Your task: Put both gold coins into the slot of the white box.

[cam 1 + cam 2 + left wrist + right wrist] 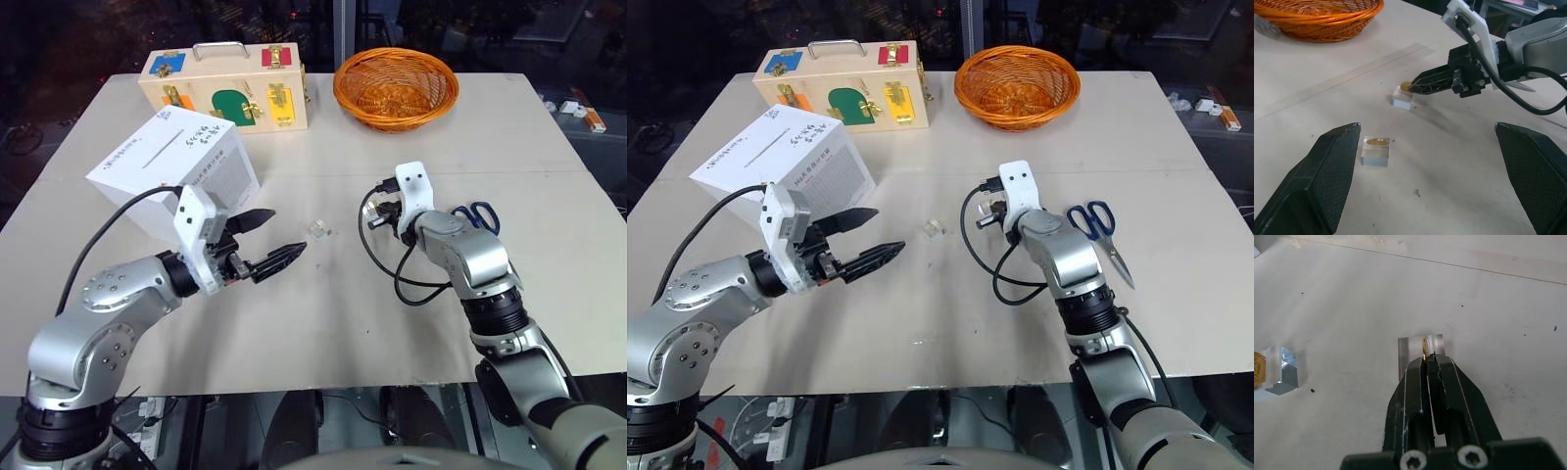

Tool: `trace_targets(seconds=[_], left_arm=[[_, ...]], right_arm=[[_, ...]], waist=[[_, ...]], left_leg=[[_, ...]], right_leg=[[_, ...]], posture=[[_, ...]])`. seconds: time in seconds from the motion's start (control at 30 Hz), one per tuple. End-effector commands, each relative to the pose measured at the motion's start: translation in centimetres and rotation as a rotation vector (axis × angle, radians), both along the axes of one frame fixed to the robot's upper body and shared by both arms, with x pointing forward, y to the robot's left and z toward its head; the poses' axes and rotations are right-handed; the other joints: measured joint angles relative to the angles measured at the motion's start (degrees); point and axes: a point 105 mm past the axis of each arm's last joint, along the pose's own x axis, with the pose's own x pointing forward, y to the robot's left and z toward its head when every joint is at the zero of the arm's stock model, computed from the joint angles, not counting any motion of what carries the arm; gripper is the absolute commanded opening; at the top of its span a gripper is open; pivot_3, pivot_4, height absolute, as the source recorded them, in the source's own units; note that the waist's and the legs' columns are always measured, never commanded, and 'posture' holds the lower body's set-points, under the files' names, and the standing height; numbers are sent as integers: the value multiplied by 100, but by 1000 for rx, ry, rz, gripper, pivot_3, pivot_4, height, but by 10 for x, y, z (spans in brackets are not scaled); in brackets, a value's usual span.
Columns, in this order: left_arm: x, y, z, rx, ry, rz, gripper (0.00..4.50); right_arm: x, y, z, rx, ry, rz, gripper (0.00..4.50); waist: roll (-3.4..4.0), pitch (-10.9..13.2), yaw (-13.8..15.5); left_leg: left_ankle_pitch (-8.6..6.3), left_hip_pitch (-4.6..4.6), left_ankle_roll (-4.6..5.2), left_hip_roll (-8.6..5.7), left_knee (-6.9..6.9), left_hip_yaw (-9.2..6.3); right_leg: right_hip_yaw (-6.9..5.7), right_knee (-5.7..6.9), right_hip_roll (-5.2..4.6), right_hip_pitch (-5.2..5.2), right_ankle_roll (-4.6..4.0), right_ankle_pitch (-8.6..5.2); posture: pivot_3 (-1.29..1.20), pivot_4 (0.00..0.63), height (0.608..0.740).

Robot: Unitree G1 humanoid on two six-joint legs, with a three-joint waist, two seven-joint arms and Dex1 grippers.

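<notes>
A broad pale table (323, 323) carries the whole scene. At its far edge sits a flat wooden case (227, 90) with coloured latches, and next to it an orange wicker basket (396, 88). On the robot's left stands the white box (176, 168), tilted, its slot (165, 150) a thin dark slit on the top face.

The left gripper (263, 241) hovers just in front of the box, its two black fingers spread wide apart, nothing between them. Blue-handled scissors (1097, 231) lie on the table beside the right arm.

Now the small stuff. Two clear little blocks sit mid-table between the arms. The nearer block (1375, 151) has one gold coin (1377, 142) standing on edge, right ahead of the open left fingers. The other block (1401, 97) is where the action is: the right gripper (1409, 88) has its fingers pressed together on the second gold coin (1424, 347), pinching it edge-on at the very tips, directly above that block. Whether the coin is touching the block, I cannot tell.
</notes>
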Motion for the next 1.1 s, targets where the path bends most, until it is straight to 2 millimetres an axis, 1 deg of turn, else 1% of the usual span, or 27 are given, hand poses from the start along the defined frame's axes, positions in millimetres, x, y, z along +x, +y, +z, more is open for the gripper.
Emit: trace_targets(seconds=[0.03,0.43,0.63,0.77,0.9,1.03,1.1], left_arm=[[-5,-8,11,-6,-43,-33,4500],[-6,-8,11,-4,-42,-29,4500],[-6,-7,8,-6,-35,-29,4500],[-6,-7,7,-13,-30,-31,4500],[-5,-6,8,-52,-8,-37,4500],[0,-11,15,-121,28,-76,4500],[3,-13,18,-136,32,-94,4500]], right_arm=[[2,2,14,26,-42,21,93],[4,2,14,19,-59,5,93],[5,0,20,33,-71,4,93],[1,2,29,61,-90,29,93],[-8,-1,46,128,-115,71,93],[-24,-9,62,247,-105,151,93],[-34,-9,69,318,-90,212,93]], waist=[[0,0,1],[0,0,1],[0,0,1],[0,0,3],[0,0,7],[0,0,27],[0,0,34]], left_leg=[[0,0,0,0,0,0],[0,0,-1,0,1,1],[0,0,-1,0,1,1],[0,0,-1,0,1,1],[0,-1,-1,0,1,-2],[0,-2,0,0,2,-6],[0,-4,0,0,6,-6]], right_leg=[[0,0,0,0,0,0],[0,1,0,0,0,0],[0,0,0,0,0,0],[0,0,0,0,0,0],[0,0,0,-1,0,0],[-4,1,0,0,0,0],[-6,2,0,0,0,0]], posture=[[0,150,726],[0,150,726],[0,150,726],[0,150,726],[0,150,726],[0,150,726],[0,150,726]])
